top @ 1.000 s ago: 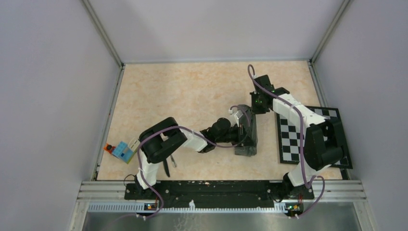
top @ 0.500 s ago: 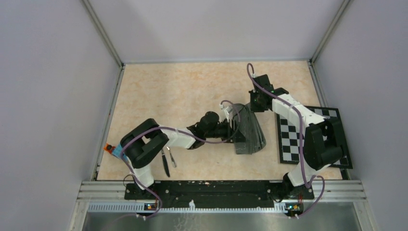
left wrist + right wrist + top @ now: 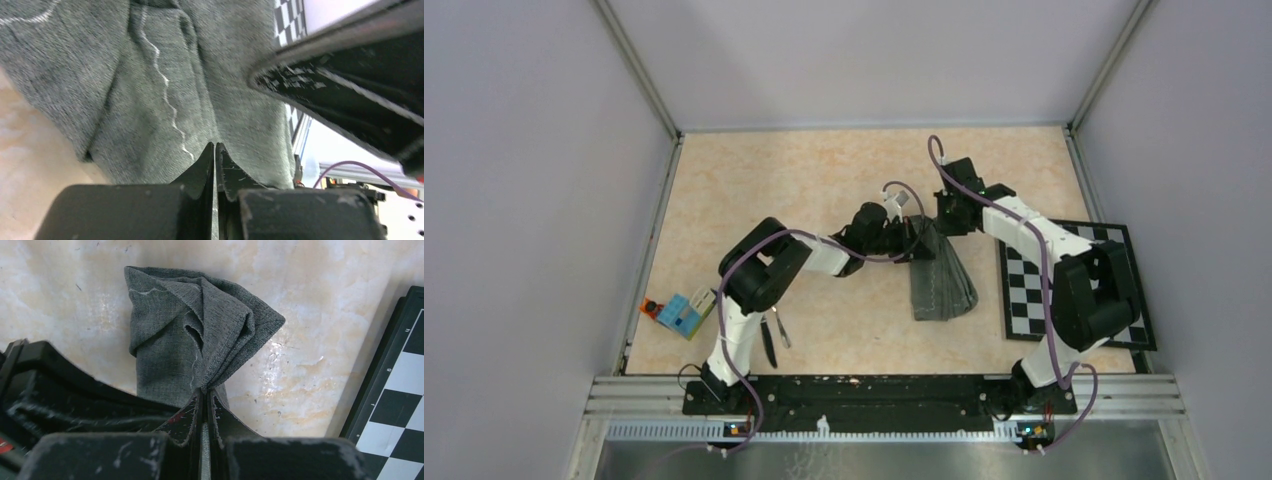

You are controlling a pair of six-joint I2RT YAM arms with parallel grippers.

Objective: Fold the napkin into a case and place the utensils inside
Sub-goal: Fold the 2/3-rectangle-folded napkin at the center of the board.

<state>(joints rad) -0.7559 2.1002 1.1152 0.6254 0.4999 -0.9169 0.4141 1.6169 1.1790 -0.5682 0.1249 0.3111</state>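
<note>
**Left fingers (image 3: 204, 167) shut empty over the napkin, right fingers (image 3: 194, 412) clenched on it**

Your left fingers are pressed together to a hairline slit. The cloth's folds and its pale stitched line run straight down behind their tips, which are not pinching the fabric. Your right fingers are closed just as tightly, and the grey cloth gathers into a bunch that narrows into their tips.

From the top camera you will see the two sets of fingers meet at the far end of the napkin. The left set comes in from the left and the right set from the far right, and they are almost touching each other.

The napkin lies as a folded strip near the middle of the desk (image 3: 804, 180). It is narrow at the pinched far end and fans wider toward the near end, with its layers showing along the right edge. It sits just left of the checkered board (image 3: 1024, 300) and does not touch it. The pinched end is lifted a little off the surface. The right wrist camera shows the rest of the cloth resting on the marbled top.

The utensils (image 3: 774, 338) lie side by side at the near left of the desk, well apart from the napkin and outside it. A small coloured block (image 3: 676, 314) sits near the desk's left edge, just left of them.
</note>
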